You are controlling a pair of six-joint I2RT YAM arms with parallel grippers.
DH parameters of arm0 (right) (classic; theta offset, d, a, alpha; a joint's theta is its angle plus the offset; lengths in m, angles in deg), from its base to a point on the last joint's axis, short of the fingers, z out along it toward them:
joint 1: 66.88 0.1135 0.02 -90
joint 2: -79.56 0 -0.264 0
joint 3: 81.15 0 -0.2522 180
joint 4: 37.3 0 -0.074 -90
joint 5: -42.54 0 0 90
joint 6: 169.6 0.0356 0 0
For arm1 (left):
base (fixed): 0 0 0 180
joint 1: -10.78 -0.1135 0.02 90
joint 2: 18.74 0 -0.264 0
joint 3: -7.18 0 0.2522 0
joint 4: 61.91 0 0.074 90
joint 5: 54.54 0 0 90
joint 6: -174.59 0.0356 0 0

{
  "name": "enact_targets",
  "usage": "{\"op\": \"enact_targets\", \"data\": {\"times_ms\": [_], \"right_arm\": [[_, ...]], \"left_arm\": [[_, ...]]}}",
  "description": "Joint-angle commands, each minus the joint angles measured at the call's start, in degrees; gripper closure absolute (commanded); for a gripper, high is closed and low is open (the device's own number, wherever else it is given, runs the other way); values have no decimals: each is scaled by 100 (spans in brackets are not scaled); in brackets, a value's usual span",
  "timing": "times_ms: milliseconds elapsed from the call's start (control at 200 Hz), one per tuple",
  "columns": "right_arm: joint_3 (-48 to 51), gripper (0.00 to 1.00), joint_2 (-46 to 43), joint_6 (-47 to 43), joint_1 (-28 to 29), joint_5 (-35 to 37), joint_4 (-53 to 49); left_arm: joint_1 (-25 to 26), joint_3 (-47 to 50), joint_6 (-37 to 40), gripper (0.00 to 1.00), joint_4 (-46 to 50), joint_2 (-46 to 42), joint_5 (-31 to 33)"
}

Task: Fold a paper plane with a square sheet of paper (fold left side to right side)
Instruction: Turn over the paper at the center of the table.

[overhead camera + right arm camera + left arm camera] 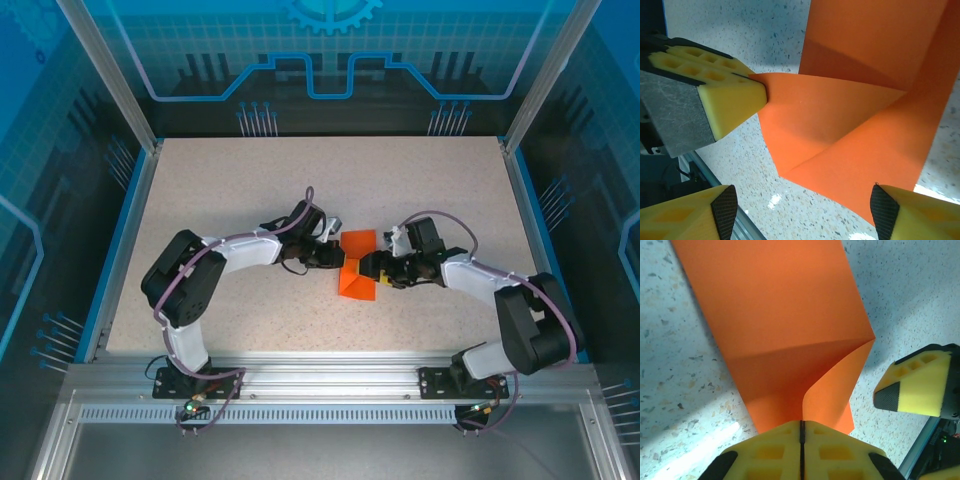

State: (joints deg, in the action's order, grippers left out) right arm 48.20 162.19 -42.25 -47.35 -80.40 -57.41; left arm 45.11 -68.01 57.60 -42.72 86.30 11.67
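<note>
Speckled beige worktop point(230, 190) lies inside a frame of aluminium rails and blue panels, with both arms bolted at its near edge. From the left, the left arm point(200, 275) bends inward to the middle of the surface. Its hand point(335, 252) is clenched: in the left wrist view the two yellow fingers point(765, 450) meet with only a thin dark seam between them, and the near edge of the orange sheet of paper point(780, 305) runs up into that seam, so the hand point(801, 424) is grasping the sheet. The sheet point(355, 283) lies at the middle of the worktop between the two hands, creased, with one flap curling up off the flat part toward the left hand. In the right wrist view the lifted corner of the sheet point(865, 140) ends at the tip of the left hand's fingers point(725, 95). Further right, the right hand point(368, 267) is released, its fingers point(910, 212) standing well apart on either side of the sheet's near corner; whether they touch the paper I cannot tell. The right arm point(520, 320) reaches in from the right.
</note>
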Motion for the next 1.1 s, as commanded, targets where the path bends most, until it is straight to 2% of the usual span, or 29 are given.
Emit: {"op": "enact_targets", "data": {"times_ms": [0, 260, 345, 505, 685, 745, 860, 960, 1095], "right_arm": [[-199, 28, 205, 189, 111, -144, 320], [-457, 32, 793, 251, 196, -133, 506], [-516, 36, 979, 275, 203, -199, 614], [-496, 51, 1104, 370, 235, -189, 905], [-513, 78, 962, 301, 238, -142, 961], [-535, 87, 846, 226, 228, -123, 937], [-653, 97, 565, 0, 205, -97, 760], [-782, 96, 227, -293, 151, -184, 597], [-954, 93, -382, -671, 25, -460, 449]], "left_arm": [[-3, 88, 41, 91, -48, -110, 75], [-5, 92, 18, 91, -32, -107, 112], [-1, 100, -2, 90, -26, -114, 122], [-14, 170, -22, 85, 1, -257, 269], [-99, 368, -93, 78, -16, -653, 416], [-191, 512, -193, 72, -119, -864, 413], [-383, 832, -316, 53, -260, -1371, 408], [-480, 1120, -369, 38, -278, -1917, 548], [-550, 1571, -512, 24, -555, -2754, 598]]}}
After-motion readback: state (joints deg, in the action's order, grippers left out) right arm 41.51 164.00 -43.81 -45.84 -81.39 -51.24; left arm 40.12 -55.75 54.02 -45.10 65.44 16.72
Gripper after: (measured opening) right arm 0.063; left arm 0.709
